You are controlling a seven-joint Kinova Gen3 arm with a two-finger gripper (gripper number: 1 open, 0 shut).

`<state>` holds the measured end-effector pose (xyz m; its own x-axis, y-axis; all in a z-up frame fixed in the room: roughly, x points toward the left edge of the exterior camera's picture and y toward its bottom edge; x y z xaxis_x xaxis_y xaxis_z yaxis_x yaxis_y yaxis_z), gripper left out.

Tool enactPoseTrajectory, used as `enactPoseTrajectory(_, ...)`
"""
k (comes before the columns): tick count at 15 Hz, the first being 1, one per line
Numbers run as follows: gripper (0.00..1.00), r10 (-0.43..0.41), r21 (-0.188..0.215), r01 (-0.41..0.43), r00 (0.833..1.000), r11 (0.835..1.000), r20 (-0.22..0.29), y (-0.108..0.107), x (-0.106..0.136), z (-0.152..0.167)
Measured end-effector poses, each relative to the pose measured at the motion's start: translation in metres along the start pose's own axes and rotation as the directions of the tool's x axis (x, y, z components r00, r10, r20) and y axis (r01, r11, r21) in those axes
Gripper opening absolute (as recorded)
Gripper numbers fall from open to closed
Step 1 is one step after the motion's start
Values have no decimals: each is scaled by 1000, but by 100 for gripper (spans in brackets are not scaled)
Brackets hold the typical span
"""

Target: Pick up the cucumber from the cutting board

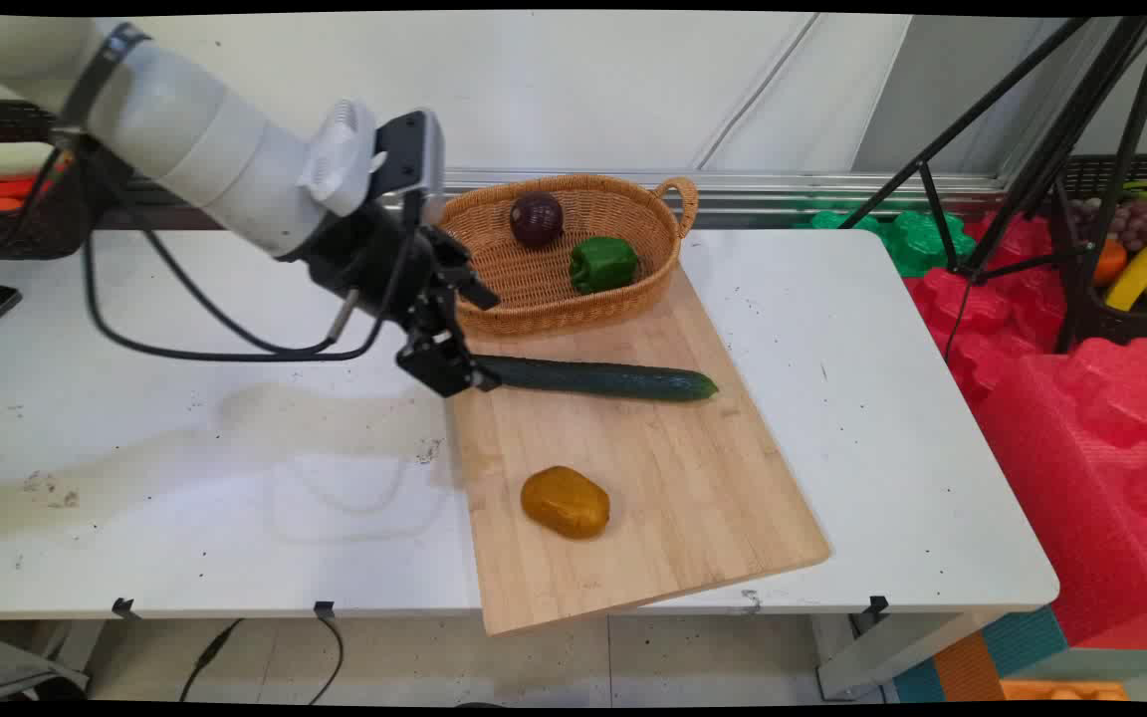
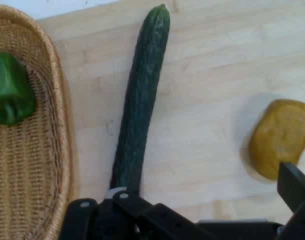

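Black fingers (image 2: 123,197) open, one cucumber (image 1: 601,379), one potato (image 1: 565,502), one basket (image 1: 534,289), two vegetables inside.

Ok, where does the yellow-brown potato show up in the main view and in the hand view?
Main view: the potato lies on the wooden cutting board, near its front, below the cucumber.
Hand view: the potato is at the right edge, right of the cucumber, on the board.
Shared landmark: the wicker basket holding a green pepper.
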<state>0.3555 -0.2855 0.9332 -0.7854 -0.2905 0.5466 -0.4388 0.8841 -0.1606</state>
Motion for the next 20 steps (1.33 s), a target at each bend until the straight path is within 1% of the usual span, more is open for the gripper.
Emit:
enactPoseTrajectory(4,100,5,11,-5,1000,1000,13,-13,16,24)
enactPoseTrajectory(7,100,11,9,-11,1000,1000,22,-20,24,43)
enactPoseTrajectory(11,100,25,-7,-24,999,1000,38,-27,35,73)
enactPoseTrajectory(14,100,56,-27,-54,997,998,59,-30,44,103)
enactPoseTrajectory(20,100,87,-31,-85,993,996,85,-33,53,152)
